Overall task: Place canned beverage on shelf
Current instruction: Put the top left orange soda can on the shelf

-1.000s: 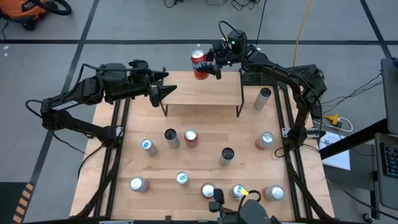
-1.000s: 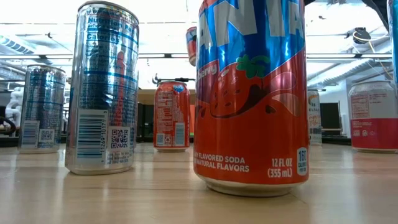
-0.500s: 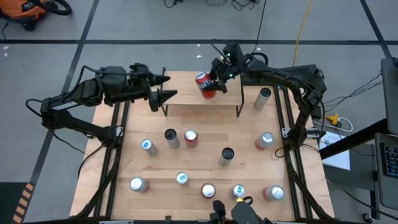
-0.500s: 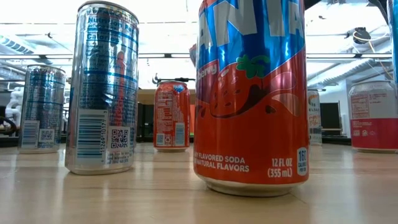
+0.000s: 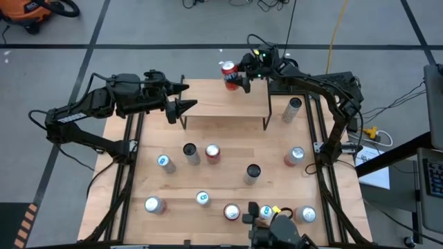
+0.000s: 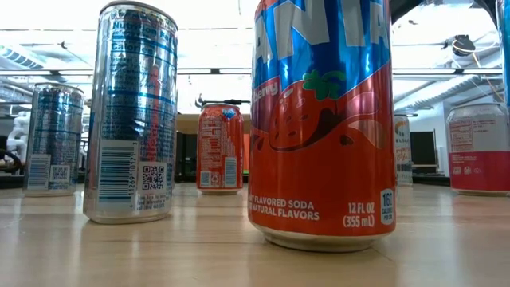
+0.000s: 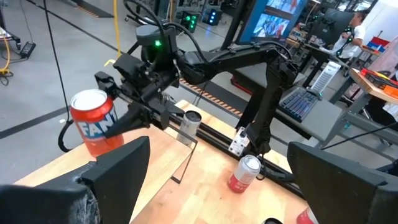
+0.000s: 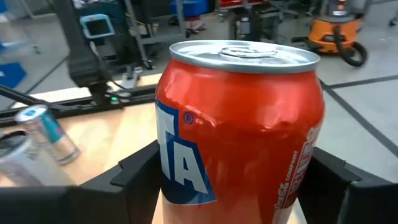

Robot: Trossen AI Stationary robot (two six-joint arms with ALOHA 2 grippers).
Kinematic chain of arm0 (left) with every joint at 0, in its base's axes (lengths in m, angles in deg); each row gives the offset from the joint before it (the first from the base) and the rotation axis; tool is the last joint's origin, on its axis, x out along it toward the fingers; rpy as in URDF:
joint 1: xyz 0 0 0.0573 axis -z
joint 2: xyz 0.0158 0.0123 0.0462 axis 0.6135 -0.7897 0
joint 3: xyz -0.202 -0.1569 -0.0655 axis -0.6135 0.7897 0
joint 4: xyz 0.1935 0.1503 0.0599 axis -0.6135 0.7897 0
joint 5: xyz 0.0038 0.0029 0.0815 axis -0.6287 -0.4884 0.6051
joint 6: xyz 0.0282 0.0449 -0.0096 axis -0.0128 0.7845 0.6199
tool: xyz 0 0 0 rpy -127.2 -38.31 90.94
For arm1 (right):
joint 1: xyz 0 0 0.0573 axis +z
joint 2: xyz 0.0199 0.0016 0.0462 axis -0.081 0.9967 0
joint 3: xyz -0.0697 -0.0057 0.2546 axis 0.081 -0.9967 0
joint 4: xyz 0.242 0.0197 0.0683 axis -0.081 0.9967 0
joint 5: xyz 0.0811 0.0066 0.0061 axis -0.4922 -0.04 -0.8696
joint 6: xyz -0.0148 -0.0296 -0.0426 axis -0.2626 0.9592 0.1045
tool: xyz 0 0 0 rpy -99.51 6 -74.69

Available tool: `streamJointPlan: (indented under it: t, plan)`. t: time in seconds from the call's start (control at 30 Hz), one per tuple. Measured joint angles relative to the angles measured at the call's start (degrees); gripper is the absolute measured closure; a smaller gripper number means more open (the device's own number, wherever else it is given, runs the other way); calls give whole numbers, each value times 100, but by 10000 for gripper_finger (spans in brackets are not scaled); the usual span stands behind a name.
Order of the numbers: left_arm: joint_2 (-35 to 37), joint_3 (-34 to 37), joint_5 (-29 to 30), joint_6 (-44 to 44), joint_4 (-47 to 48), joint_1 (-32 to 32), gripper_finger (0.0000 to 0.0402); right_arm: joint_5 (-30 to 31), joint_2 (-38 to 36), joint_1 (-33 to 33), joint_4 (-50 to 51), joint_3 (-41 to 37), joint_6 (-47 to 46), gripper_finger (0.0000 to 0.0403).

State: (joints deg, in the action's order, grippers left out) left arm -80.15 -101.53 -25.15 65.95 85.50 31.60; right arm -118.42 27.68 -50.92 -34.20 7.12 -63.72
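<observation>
The canned beverage is a red can [image 5: 229, 75], also seen in the left wrist view [image 7: 93, 121] and the right wrist view [image 8: 239, 118]. My right gripper [image 5: 237, 75] is shut on it over the far edge of the shelf [image 5: 225, 105]. The shelf is a light wooden board on thin black legs at the table's far side. Whether the can's base touches the board I cannot tell. My left gripper [image 5: 185, 97] stands open and holds nothing at the shelf's left end. Nearer cans hide the held can in the low view. My right gripper pinches the can's side wall [image 7: 115, 124] between its two fingers [image 8: 140, 171], one on each side, about halfway up. The fingers come nearly level from the table's right. The can stands upright, top up, at the shelf's far edge.
Several more cans stand on the table in front of the shelf, among them a red one [image 5: 212, 153], a dark-topped one [image 5: 252, 173] and a silver one [image 5: 294, 109] right of the shelf. A big strawberry soda can [image 6: 323, 119] fills much of the low view.
My right gripper has come down with the red can toward the shelf's far edge. The can, tilted before, now stands upright. In the low view it has sunk out of sight behind the big strawberry can. My left gripper has kept still.
</observation>
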Motion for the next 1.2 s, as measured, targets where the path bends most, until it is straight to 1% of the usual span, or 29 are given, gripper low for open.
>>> streamJointPlan:
  t: [0.3,0.87,1.03,1.2]
  plan:
    - [0,0,15,9,-2,-52,20,4,299,-97,60,0,-4,134]
    - [0,0,28,-4,-4,-50,20,9,306,-215,279,4,198,129]
    - [0,0,26,-6,-4,-50,20,11,304,-213,358,11,487,129]
    - [0,0,26,-7,-4,-50,20,8,299,-213,416,13,501,128]
